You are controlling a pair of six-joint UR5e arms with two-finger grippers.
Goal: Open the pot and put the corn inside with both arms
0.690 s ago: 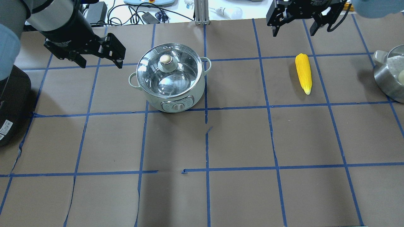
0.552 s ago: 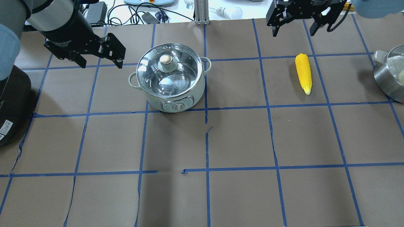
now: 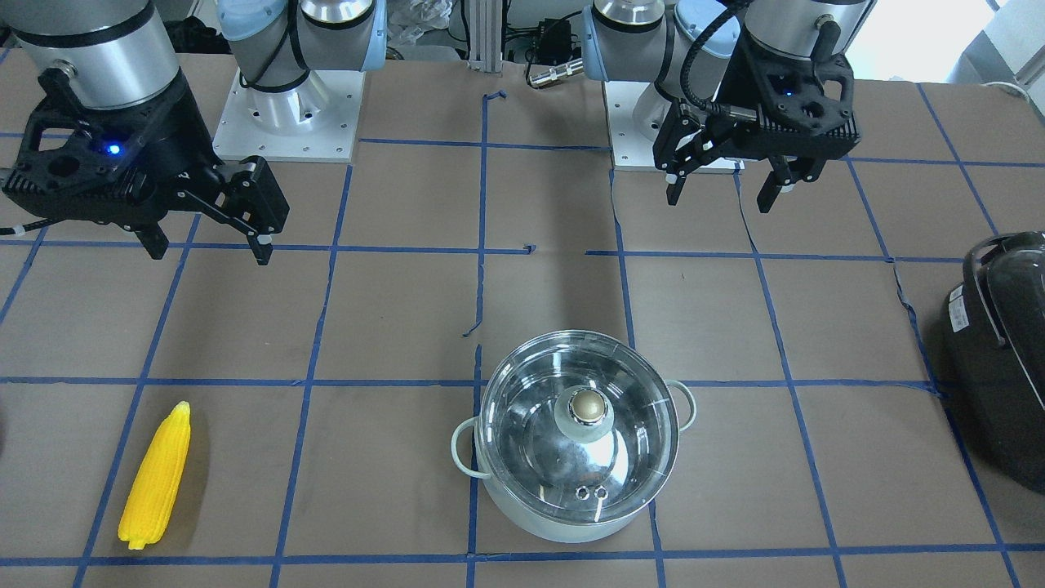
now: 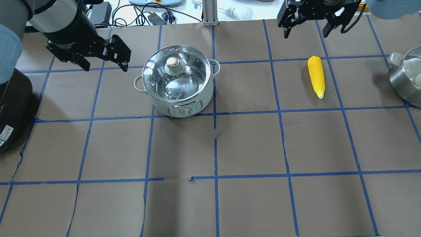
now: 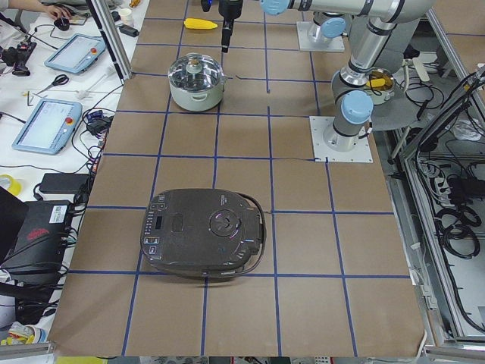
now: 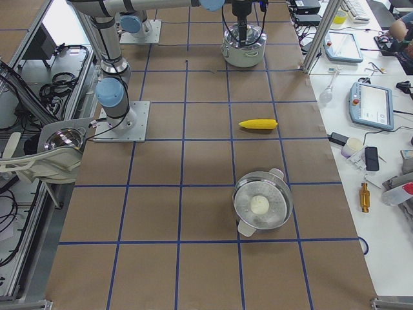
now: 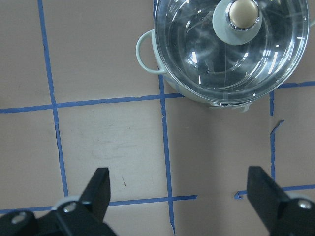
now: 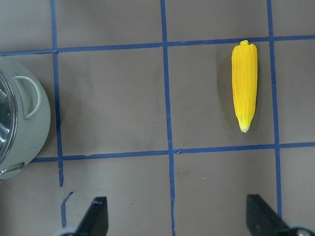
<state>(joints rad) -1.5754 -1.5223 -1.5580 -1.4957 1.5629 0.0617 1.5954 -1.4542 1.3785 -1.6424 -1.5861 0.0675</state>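
Shows task at start; nothing done yet. Finds pot (image 4: 177,82) w/ glass lid (image 4: 173,62) on, tabletop's (image 4: 250,144) left half; corn (image 4: 316,76) flat, well apart at rt. Shows left tool (image 4: 105,67) near pot, right tool (image 4: 306,34) beyond corn, both spread wide, empty. Leaves: lift lid, grasp corn, drop in.

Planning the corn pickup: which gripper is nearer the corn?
Right. The right gripper hangs raised near the corn; the left gripper hangs on the pot's far side from it.

overhead: pot (image 4: 200,98) left of corn (image 4: 316,76), well apart | lid (image 4: 179,77) on pot | both on table (image 4: 250,144)
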